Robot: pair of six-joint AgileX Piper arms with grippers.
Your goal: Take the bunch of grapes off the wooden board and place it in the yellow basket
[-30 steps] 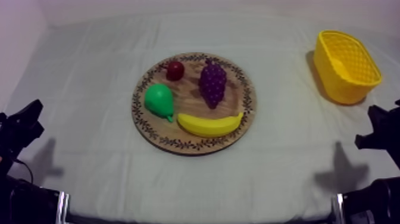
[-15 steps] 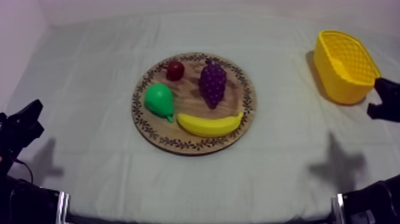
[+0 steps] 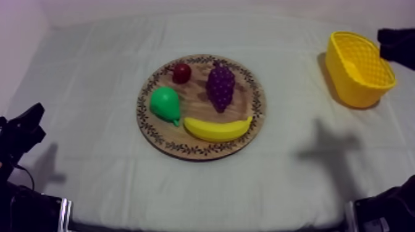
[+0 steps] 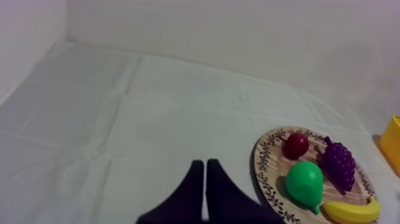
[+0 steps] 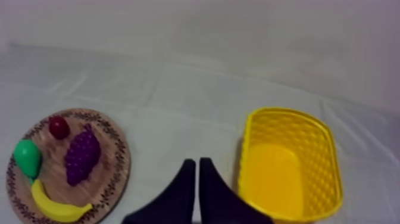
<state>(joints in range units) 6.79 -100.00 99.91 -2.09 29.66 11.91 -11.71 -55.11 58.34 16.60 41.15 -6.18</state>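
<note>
1. Bunch of grapes [image 3: 220,86]: it lies on the wooden board [image 3: 185,148], in the far right part. Its long axis runs far to near, stem end far, tapered tip towards the banana [image 3: 217,129].
2. Pear [image 3: 165,105] and small red fruit [image 3: 181,73]: to its left.
3. Yellow basket [image 3: 346,80]: well apart, at your right.
4. Your right hand [image 5: 194,162]: narrow, holding nothing, near the basket.
5. Your left hand [image 4: 205,162]: narrow, empty, over the table [image 3: 92,62].

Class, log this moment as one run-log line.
bunch of grapes: on wooden board | yellow basket: empty | left gripper: shut | right gripper: shut, near yellow basket
</note>
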